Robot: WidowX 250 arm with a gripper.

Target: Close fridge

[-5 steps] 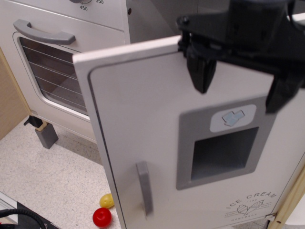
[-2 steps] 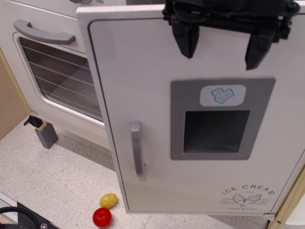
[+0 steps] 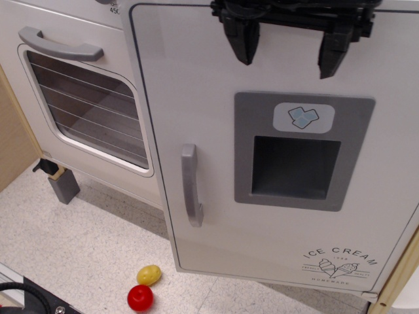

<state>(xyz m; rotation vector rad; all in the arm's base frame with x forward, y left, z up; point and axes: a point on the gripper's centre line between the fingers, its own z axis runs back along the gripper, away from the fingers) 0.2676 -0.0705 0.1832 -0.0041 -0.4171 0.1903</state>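
The white fridge door (image 3: 216, 118) fills most of the view and stands nearly flush with the cabinet front. It has a grey vertical handle (image 3: 190, 186), a grey recessed dispenser panel (image 3: 298, 154) with an ice-cube sticker, and "ICE CREAM" lettering (image 3: 340, 258) at the lower right. My black gripper (image 3: 288, 49) hangs at the top over the door's upper part, in front of its face. Its two fingers (image 3: 239, 39) are spread apart and hold nothing. Whether they touch the door cannot be told.
The white oven door (image 3: 82, 108) with a window and a horizontal grey handle (image 3: 59, 44) stands to the left. A yellow toy fruit (image 3: 148, 275) and a red one (image 3: 140, 297) lie on the speckled floor. A grey block (image 3: 63, 185) sits under the oven. A black cable (image 3: 26, 297) lies bottom left.
The fridge door has swung from partly open to almost shut, now hiding the interior. My gripper moved left along with it, staying at the door's top.
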